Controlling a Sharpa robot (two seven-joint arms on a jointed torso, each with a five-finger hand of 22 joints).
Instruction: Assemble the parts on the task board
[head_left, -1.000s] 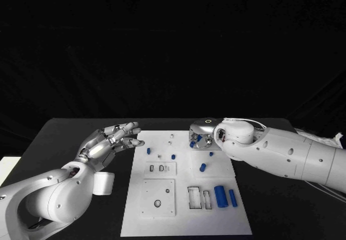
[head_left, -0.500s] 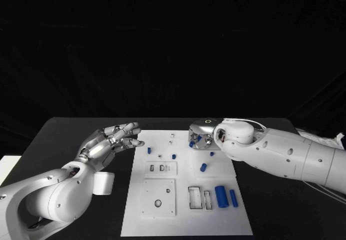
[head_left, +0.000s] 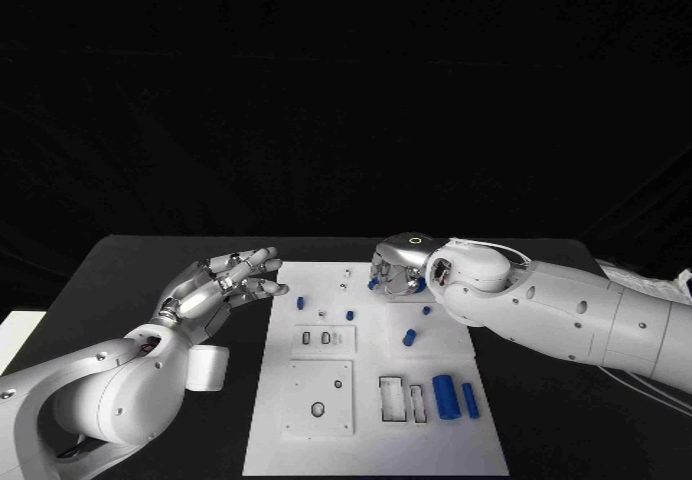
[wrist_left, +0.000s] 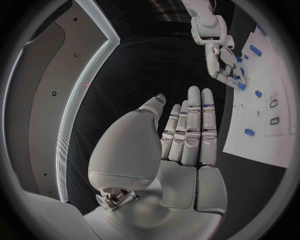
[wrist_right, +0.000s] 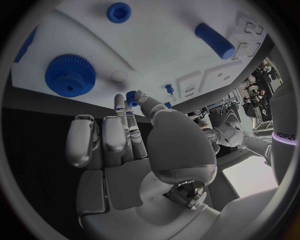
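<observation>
The right silver hand (head_left: 395, 272) is reaching over the far end of the flat white rectangular task board (head_left: 368, 440), pinching a small blue toothed gear part (wrist_right: 131, 96) between its fingertips. A larger blue gear (wrist_right: 69, 75) is sitting on the board just beside it. The left silver hand (head_left: 216, 288) is hovering beside the board's left edge, fingers straight and apart, grasping nothing.

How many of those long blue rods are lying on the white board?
2. They lie side by side near the board's near right corner: a thicker rod and a thinner rod to its right. The right arm may hide others.
</observation>
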